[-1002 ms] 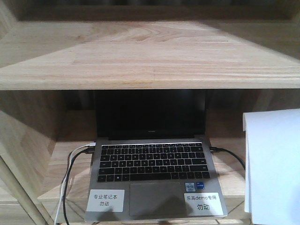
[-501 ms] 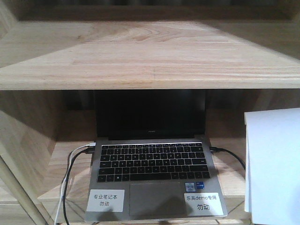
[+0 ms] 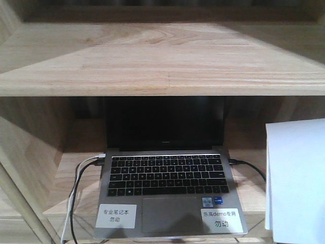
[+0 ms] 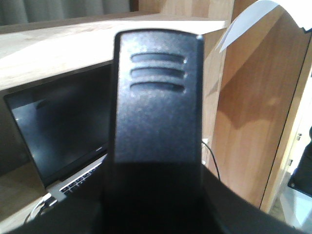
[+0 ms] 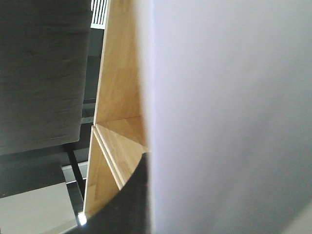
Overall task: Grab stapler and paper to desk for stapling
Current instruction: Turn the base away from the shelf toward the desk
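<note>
The black stapler (image 4: 156, 97) stands upright in the left wrist view and fills its middle, three ridges near its top. My left gripper (image 4: 156, 200) is shut on its lower part, where the jaws are dark and hard to make out. The white paper (image 3: 297, 178) hangs in the air at the right edge of the front view. It fills the right of the right wrist view as a blank paper (image 5: 229, 117), with my right gripper (image 5: 144, 195) shut on its edge. A corner of the paper (image 4: 253, 19) also shows at the left wrist view's top right. The desk is out of view.
A pale wood shelf unit (image 3: 152, 61) stands straight ahead. An open laptop (image 3: 167, 178) with two white labels and side cables sits in its lower bay. The shelf's side panel (image 4: 253, 112) is close on the right, and a dark curtain (image 5: 44, 73) lies beyond.
The laptop and the paper's edge have shifted a few pixels to the right in the front view. Both grips are unchanged.
</note>
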Tool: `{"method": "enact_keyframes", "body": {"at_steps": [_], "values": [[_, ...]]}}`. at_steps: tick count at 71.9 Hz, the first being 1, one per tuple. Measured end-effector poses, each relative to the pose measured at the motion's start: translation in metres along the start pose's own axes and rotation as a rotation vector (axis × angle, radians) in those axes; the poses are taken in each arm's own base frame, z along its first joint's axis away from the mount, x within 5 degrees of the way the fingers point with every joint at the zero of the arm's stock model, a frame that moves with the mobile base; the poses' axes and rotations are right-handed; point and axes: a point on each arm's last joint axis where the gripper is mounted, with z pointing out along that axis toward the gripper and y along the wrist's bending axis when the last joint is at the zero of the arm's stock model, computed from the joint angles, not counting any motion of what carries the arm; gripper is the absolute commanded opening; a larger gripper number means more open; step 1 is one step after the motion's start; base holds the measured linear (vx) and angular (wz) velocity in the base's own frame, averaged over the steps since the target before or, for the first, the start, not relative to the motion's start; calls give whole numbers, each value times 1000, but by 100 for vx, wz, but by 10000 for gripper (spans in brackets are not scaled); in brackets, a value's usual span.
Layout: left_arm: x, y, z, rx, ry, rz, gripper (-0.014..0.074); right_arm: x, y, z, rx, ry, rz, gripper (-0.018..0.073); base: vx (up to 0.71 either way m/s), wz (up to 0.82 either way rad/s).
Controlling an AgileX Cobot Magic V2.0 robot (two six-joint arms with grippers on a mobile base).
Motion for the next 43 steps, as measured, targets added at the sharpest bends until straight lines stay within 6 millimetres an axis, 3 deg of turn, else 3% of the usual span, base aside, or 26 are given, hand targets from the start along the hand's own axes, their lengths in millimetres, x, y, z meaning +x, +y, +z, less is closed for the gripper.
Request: {"method": "enact_keyframes", "body": {"at_steps": [21, 43], "values": [[0, 0, 0, 0, 0, 0, -7, 0, 0, 0, -1, 0, 0, -4, -4, 17], [0, 0, 0, 0, 0, 0, -7, 0, 0, 0, -3, -1, 0, -4, -11, 44]]}}
